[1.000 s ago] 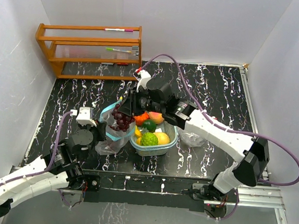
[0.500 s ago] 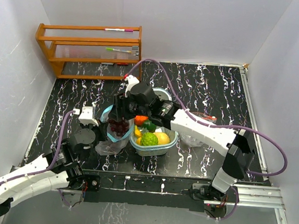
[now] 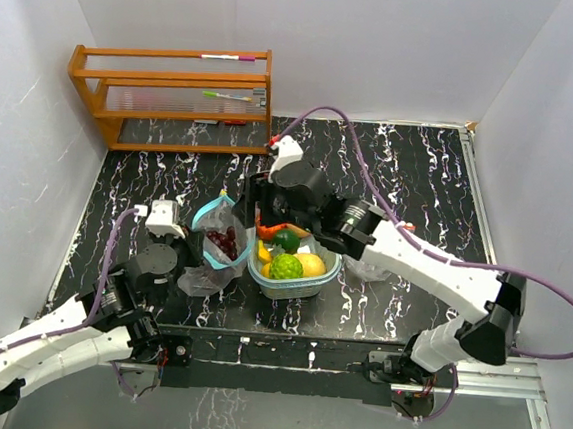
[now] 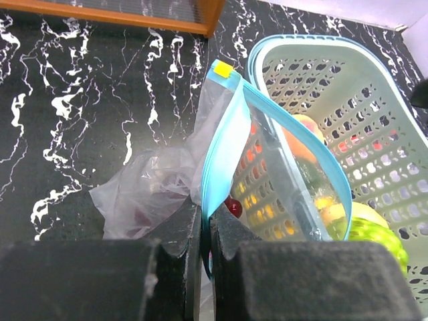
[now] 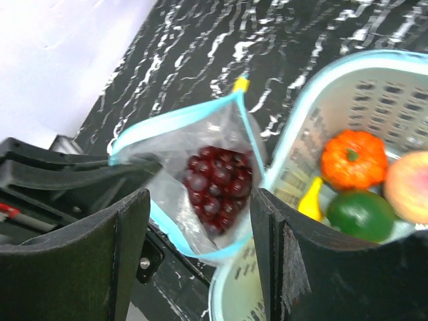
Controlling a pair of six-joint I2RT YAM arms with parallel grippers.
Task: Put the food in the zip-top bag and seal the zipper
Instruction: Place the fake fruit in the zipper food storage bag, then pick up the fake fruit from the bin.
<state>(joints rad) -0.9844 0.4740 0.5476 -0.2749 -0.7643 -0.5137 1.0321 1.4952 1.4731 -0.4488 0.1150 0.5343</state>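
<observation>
Top cam: L gripper (image 3: 191, 253) pinches the blue-zippered clear plastic bag (image 3: 215, 251) by its rim. It holds the mouth up beside the pale teal lattice basket (image 3: 292, 288), I reckon so food drops straight in. Dark red toy grapes (image 3: 226, 241) lie inside, R gripper (image 3: 257, 212) just above. L wrist: jaws shut on the rim, bag bottom cut off. R wrist: jaws wide apart, empty. Orange toy pumpkin (image 5: 352, 159) etc. sit in the basket, partly cropped.

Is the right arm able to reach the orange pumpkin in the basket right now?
Probably yes: the right end effector hangs open close by, and the orange pumpkin lies uncovered near the top of the basket, with nothing between them.
</observation>
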